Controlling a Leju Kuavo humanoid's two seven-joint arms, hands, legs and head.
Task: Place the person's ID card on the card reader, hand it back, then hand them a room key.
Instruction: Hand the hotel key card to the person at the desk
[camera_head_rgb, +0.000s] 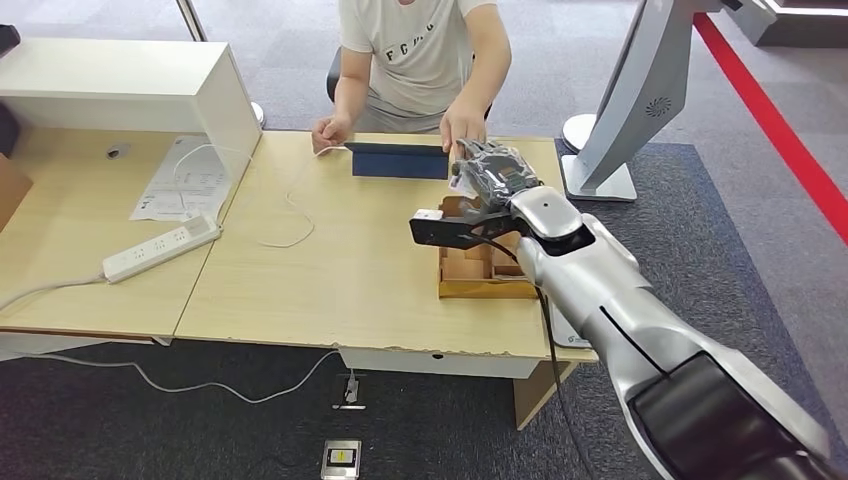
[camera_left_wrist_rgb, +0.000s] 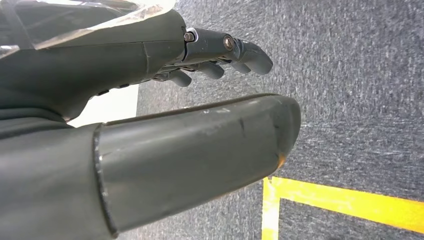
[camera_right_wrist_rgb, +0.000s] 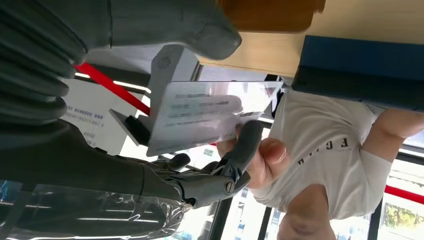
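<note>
My right hand (camera_head_rgb: 495, 172), wrapped in clear plastic, reaches across the desk to the seated person. In the right wrist view a pale ID card (camera_right_wrist_rgb: 200, 120) with printed lines sits between my right hand's (camera_right_wrist_rgb: 75, 150) fingers, while the person's fingers (camera_right_wrist_rgb: 270, 155) touch its far end. The person's hand (camera_head_rgb: 462, 125) meets mine just past the blue tablet case (camera_head_rgb: 400, 160), whose edge (camera_right_wrist_rgb: 360, 70) lies beside the card. A wooden box (camera_head_rgb: 485, 270) of cards lies under my forearm. My left hand (camera_left_wrist_rgb: 130, 55) hangs over grey carpet, fingers apart and holding nothing.
A white power strip (camera_head_rgb: 160, 248), a sheet of paper (camera_head_rgb: 185, 180) and a thin white cable (camera_head_rgb: 290, 215) lie on the left of the desk (camera_head_rgb: 330, 290). A white cabinet (camera_head_rgb: 120, 85) stands at the back left. A grey machine stand (camera_head_rgb: 640, 100) rises on the right.
</note>
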